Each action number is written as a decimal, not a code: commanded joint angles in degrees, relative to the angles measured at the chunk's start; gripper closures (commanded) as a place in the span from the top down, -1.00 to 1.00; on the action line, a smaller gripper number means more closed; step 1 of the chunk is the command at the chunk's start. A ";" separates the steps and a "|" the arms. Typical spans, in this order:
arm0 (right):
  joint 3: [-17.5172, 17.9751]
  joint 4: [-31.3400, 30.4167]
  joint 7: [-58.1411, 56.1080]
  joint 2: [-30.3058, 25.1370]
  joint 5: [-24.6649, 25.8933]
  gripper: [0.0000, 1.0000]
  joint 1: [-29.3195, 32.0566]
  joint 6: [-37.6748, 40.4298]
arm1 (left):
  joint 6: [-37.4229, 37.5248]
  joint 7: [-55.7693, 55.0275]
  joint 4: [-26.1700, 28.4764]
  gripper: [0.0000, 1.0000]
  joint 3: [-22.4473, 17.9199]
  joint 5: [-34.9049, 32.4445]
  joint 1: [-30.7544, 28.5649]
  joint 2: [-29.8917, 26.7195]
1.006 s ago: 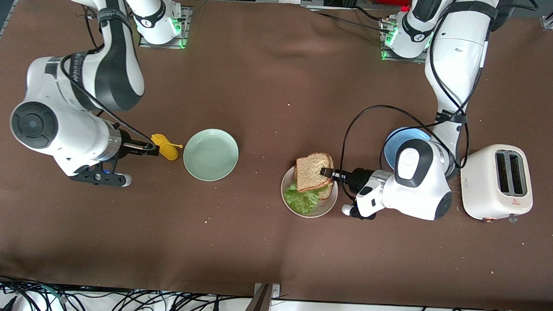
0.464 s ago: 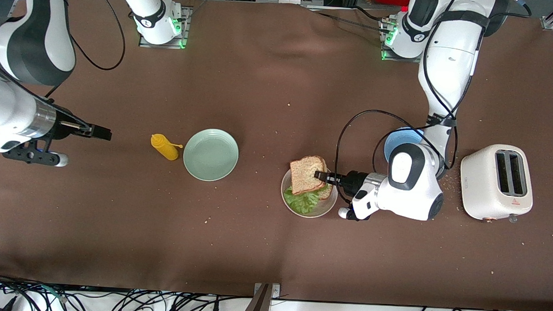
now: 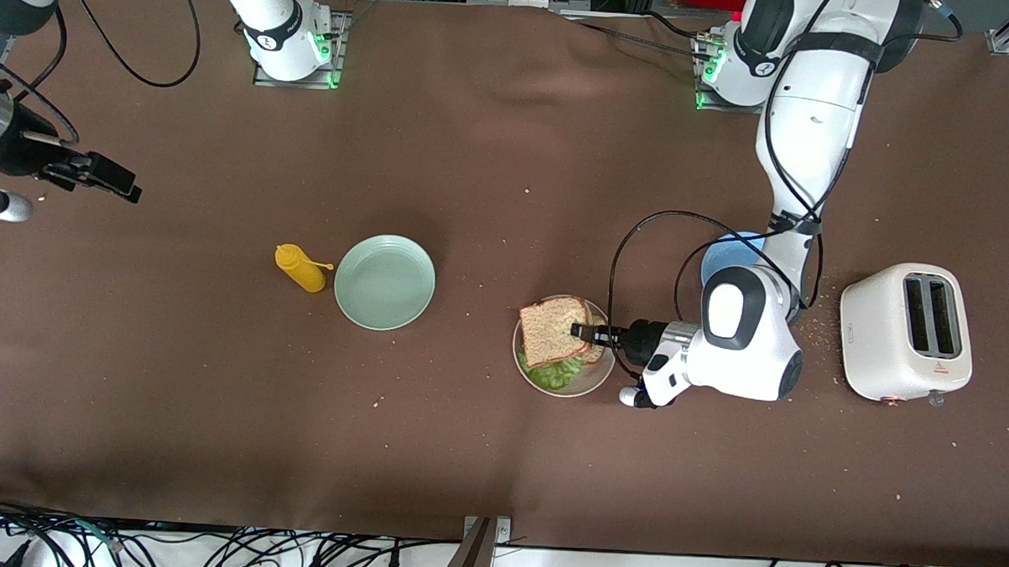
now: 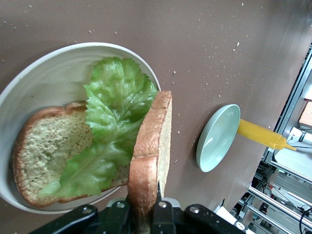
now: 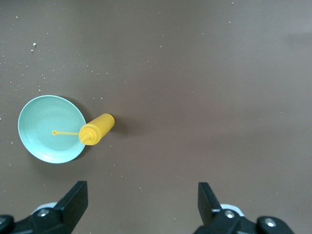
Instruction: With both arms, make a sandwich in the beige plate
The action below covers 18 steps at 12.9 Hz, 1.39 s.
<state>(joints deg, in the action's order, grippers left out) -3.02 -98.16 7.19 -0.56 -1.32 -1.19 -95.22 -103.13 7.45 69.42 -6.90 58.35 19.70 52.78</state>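
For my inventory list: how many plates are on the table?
3. The beige plate holds the sandwich; the mint-green plate sits beside the yellow bottle; the blue plate is partly hidden under the left arm.

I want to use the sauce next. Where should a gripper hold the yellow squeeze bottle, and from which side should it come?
Probably grip the yellow squeeze bottle across its round body, below the thin nozzle. It stands beside the mint-green plate, so come from above with open fingers, as the right gripper has, closing along the line that runs clear of the plate.
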 commanded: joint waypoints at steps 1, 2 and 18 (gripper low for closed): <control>0.74 0.33 -0.51 -0.41 0.97 1.00 1.28 0.64 | -0.41 0.98 1.68 0.65 -0.66 1.24 0.16 -0.30; 0.91 2.34 -0.42 0.55 1.05 1.00 1.01 2.65 | -0.40 0.90 2.03 1.00 -0.75 1.24 0.07 -0.39; 1.53 3.24 -1.13 1.88 3.52 1.00 0.66 0.73 | 8.73 0.10 1.86 1.00 -12.26 -43.73 -7.40 -14.97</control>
<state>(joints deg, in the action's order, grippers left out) -2.11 -96.13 6.62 0.90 1.91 -0.87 -94.96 -96.15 7.58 69.87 -18.71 20.31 11.28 40.55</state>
